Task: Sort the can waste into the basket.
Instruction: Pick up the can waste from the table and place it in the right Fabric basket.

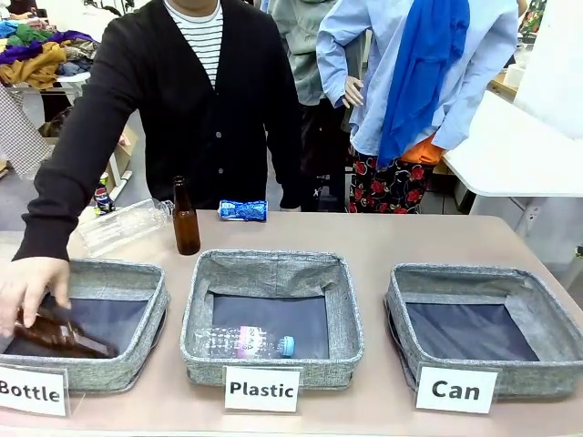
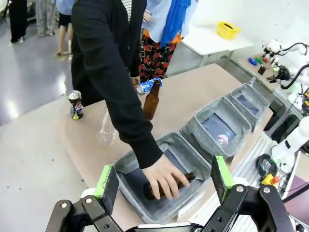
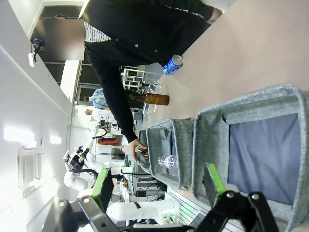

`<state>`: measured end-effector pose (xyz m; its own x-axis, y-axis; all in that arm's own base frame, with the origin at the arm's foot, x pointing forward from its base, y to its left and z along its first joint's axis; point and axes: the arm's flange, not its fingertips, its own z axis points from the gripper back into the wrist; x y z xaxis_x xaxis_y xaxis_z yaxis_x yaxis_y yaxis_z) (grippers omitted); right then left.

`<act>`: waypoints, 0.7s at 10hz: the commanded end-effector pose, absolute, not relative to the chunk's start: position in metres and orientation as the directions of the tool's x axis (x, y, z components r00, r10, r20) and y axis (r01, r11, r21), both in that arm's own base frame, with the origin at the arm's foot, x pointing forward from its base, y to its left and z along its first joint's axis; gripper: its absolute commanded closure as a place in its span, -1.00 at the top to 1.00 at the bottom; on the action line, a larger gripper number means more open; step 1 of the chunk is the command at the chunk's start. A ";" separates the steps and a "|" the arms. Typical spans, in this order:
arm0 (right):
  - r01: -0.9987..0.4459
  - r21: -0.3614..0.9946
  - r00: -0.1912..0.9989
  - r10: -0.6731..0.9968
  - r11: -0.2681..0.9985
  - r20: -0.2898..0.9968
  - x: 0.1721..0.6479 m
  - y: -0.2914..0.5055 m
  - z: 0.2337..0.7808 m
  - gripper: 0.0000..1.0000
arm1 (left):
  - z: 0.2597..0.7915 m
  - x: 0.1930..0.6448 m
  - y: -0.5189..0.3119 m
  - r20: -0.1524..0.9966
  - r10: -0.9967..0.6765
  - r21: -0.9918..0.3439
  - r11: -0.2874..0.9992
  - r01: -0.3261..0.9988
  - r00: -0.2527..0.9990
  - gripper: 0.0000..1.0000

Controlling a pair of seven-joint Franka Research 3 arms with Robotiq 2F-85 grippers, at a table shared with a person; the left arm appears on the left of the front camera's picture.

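Note:
A bright blue crushed can (image 1: 242, 210) lies at the far side of the table in front of the person. A dark crushed can (image 1: 104, 198) stands at the far left edge. The grey "Can" basket (image 1: 465, 273) sits at the front right with nothing in it. My left gripper (image 2: 164, 180) hangs open above the "Bottle" basket, and from there I see the dark can (image 2: 75, 104) and the blue can (image 2: 145, 87). My right gripper (image 3: 157, 186) is open over the Can basket (image 3: 212, 130), with the blue can (image 3: 172, 64) far beyond it.
The person's hand (image 1: 32, 282) holds a brown bottle in the "Bottle" basket (image 1: 137, 273). The "Plastic" basket (image 1: 273, 264) holds a clear bottle. A brown bottle (image 1: 186, 218) stands and a clear plastic bottle (image 1: 123, 226) lies behind the baskets.

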<state>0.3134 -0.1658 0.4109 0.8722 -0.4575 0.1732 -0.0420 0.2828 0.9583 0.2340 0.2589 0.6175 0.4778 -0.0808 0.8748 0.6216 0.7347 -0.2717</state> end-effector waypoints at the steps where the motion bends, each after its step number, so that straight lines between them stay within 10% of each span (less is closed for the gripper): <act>1: -0.026 0.961 0.876 -0.458 0.274 0.154 0.313 -0.165 0.415 1.00 | 0.620 0.233 0.258 0.870 -0.085 -0.286 0.716 0.637 0.486 1.00; 7: -0.026 0.961 0.876 -0.458 0.274 0.154 0.313 -0.165 0.415 1.00 | 0.628 0.241 0.184 0.857 -0.295 -0.190 0.583 0.790 0.423 1.00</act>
